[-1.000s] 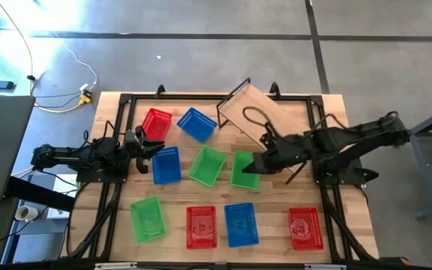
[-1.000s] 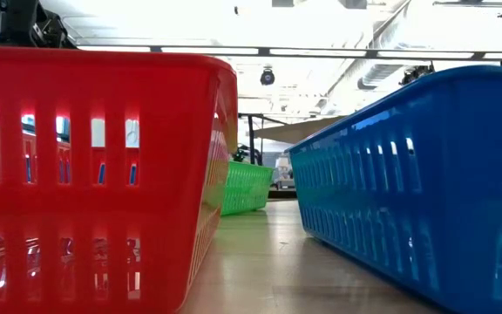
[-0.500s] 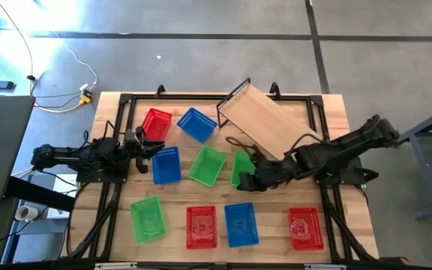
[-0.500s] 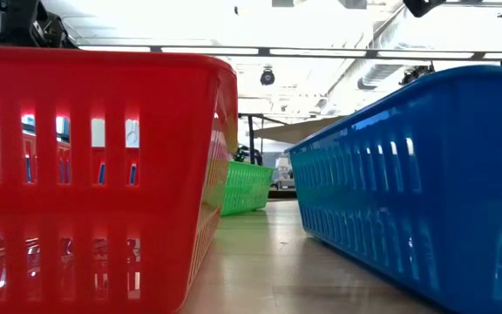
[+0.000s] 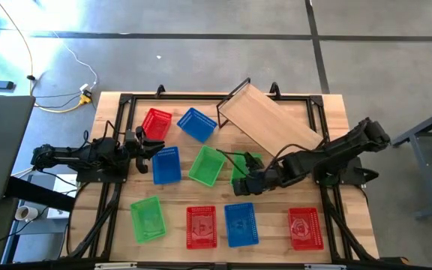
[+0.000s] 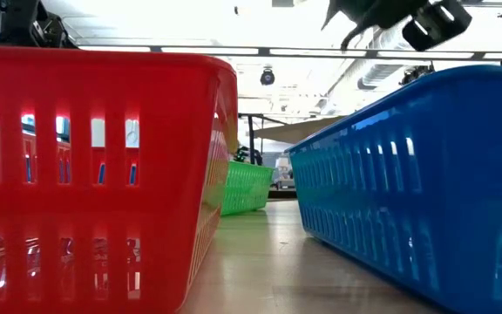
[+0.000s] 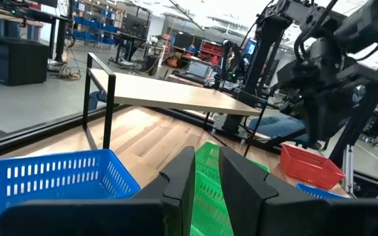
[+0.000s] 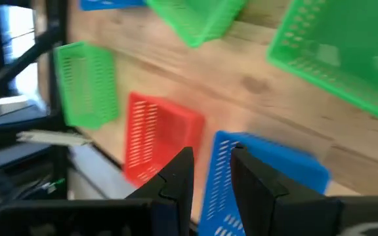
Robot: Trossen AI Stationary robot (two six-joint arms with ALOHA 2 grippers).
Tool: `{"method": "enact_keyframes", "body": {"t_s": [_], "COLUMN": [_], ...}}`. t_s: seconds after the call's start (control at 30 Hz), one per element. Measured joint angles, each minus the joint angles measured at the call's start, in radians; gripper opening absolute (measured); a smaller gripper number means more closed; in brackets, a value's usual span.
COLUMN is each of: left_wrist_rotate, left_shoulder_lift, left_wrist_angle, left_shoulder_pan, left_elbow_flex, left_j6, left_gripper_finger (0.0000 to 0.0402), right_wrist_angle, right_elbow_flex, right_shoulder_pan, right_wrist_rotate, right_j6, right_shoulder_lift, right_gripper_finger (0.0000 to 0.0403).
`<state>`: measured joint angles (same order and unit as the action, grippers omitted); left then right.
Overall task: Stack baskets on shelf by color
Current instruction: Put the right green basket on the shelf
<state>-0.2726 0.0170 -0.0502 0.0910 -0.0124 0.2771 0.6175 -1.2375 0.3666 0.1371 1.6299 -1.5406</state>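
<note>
Right hand over the middle of the surface, left hand parked at the side

The right hand [image 5: 240,185] hung above the surface [image 5: 276,217], its fingers [image 8: 176,172] a narrow gap apart and pinching nothing; a green basket [image 5: 244,166] lay just behind it, a blue basket [image 5: 240,223] and a red basket [image 5: 201,226] just in front. The tilted shelf [image 5: 268,126] stood beyond it, bare of baskets. The left hand [image 5: 154,148] waited at the left edge, its fingers [image 7: 179,180] nearly pressed together and empty, with a second blue basket [image 5: 166,165] right beside it and a second green basket [image 5: 207,166] farther on.
</note>
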Motion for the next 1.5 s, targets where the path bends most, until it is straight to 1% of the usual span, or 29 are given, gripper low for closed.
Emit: {"method": "enact_keyframes", "body": {"t_s": [0.07, 0.1, 0.27, 0.47, 0.57, 0.9, 1.03, 1.17, 1.5], "left_wrist_rotate": [0.0, 0.0, 0.0, 0.0, 0.0, 0.0, 0.0, 0.0, 0.0], "left_shoulder_lift": [0.0, 0.0, 0.0, 0.0, 0.0, 0.0, 0.0, 0.0, 0.0], "left_wrist_angle": [0.0, 0.0, 0.0, 0.0, 0.0, 0.0, 0.0, 0.0, 0.0], "left_shoulder_pan": [0.0, 0.0, 0.0, 0.0, 0.0, 0.0, 0.0, 0.0, 0.0], "left_elbow_flex": [0.0, 0.0, 0.0, 0.0, 0.0, 0.0, 0.0, 0.0, 0.0], "left_j6": [0.0, 0.0, 0.0, 0.0, 0.0, 0.0, 0.0, 0.0, 0.0], "left_gripper_finger": [0.0062, 0.0062, 0.0062, 0.0062, 0.0062, 0.0062, 0.0062, 0.0062, 0.0062], "right_wrist_angle": [0.018, 0.021, 0.029, 0.017, 0.021, 0.044, 0.054, 0.058, 0.082], "right_elbow_flex": [0.001, 0.001, 0.001, 0.001, 0.001, 0.001, 0.001, 0.001, 0.001], "right_shoulder_pan": [0.0, 0.0, -0.007, -0.032, -0.04, -0.046, -0.051, -0.06, -0.087], "right_wrist_rotate": [0.0, -0.005, -0.019, -0.079, -0.09, -0.086, -0.079, -0.033, -0.039], "right_j6": [-0.015, -0.048, -0.27, -0.57, -0.686, -1.093, -1.14, -1.141, -1.139], "right_shoulder_lift": [-0.017, -0.025, -0.054, -0.068, -0.071, -0.087, -0.13, -0.156, -0.23], "right_gripper_finger": [0.0087, 0.0087, 0.0087, 0.0087, 0.0088, 0.0124, 0.0126, 0.0126, 0.0126]}}
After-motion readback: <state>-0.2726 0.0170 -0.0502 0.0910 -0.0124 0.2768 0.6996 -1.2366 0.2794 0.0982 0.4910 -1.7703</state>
